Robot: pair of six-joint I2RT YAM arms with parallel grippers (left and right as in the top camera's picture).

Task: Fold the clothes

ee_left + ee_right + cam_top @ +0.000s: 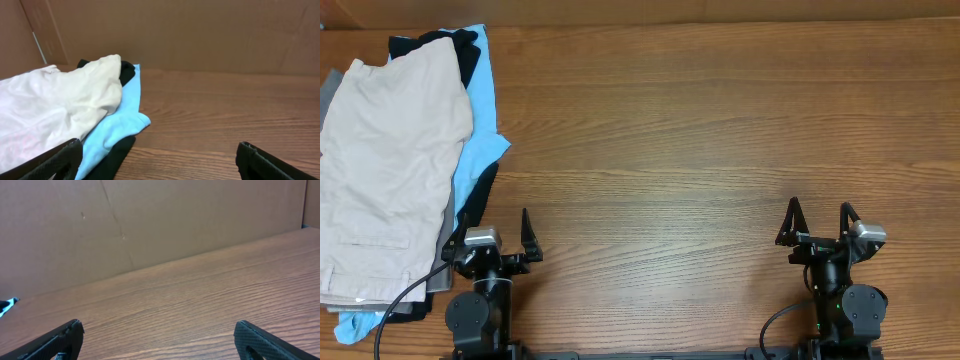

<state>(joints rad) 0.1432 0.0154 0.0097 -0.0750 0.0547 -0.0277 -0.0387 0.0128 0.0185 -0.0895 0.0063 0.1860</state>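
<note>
The beige khaki shorts (pixel 385 170) lie on top of a pile at the table's left edge, over a light-blue garment (pixel 480 150), a black garment (pixel 470 50) and a grey one (pixel 332 85). In the left wrist view the shorts (pixel 60 105) sit at left, above the light-blue cloth (pixel 117 127). My left gripper (pixel 492 228) (pixel 157 157) is open and empty at the front, just right of the pile. My right gripper (pixel 818 220) (pixel 157 335) is open and empty at the front right, over bare wood.
A wooden table (pixel 720 130) stretches between the pile and the right side. A brown cardboard wall (pixel 150 225) stands behind the table's far edge. Both arm bases sit at the front edge.
</note>
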